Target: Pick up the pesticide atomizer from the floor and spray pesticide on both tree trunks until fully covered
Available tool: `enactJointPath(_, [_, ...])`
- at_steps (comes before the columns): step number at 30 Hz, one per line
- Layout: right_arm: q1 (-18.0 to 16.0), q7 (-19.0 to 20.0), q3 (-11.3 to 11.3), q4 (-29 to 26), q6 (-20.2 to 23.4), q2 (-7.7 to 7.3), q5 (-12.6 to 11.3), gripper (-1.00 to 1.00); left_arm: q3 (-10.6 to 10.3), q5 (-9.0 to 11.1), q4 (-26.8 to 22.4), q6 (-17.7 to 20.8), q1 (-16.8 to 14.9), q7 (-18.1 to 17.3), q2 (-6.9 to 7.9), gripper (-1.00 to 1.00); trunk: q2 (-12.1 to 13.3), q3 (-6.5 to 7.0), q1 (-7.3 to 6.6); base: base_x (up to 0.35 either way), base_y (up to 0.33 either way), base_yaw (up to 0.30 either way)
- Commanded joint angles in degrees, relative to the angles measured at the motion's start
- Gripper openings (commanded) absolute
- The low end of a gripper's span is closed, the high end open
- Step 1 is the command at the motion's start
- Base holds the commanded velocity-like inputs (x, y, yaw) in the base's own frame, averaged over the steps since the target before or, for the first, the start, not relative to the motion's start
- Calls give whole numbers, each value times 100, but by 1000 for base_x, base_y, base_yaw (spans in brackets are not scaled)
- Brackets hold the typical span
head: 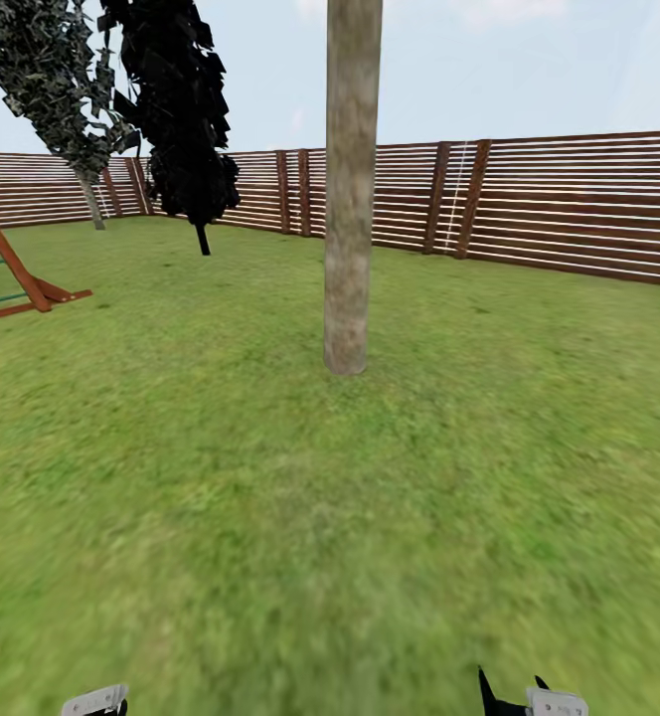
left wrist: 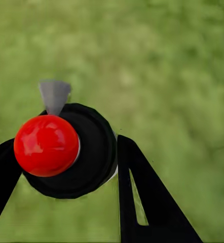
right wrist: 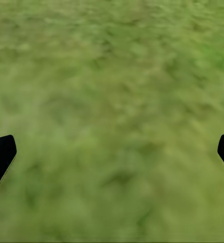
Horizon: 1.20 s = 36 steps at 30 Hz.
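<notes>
The left gripper (left wrist: 66,167) is clamped on the pesticide atomizer (left wrist: 71,149), its fingers flanking the black body below the red knob (left wrist: 46,145) and grey nozzle (left wrist: 54,95), above the grass (left wrist: 168,66). It looks rigid, smooth and probably light, so a grip around the round body seems soundest. The right gripper (right wrist: 112,152) hangs spread and empty. The tree trunk (head: 350,199) stands ahead, well apart.

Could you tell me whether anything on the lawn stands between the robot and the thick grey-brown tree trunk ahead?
Nothing visible does. Open green grass runs to the base of the thick, mottled grey-brown tree trunk. The dark conifer and the wooden play frame stand off to the left. The left gripper holds the red-knobbed black atomizer.
</notes>
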Motion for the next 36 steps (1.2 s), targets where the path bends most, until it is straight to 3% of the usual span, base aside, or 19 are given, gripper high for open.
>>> enactJointPath(1, [-3, 55, -48, 5, -15, -1, -6, 100, 50, -40, 4, -19, -4, -33, -1, -100, -2, -5, 2, 339, 0, -1])
enactJointPath(12, [-3, 55, -39, 5, -15, -1, -5, 100, 52, -40, 4, -19, -5, -33, -1, -100, -2, -5, 2, 340, 0, -91])
enactJointPath(36, [-3, 55, -39, 5, -15, -1, -3, 100, 50, -40, 4, -19, -5, -33, -1, -100, -2, -5, 2, 340, 0, -2])
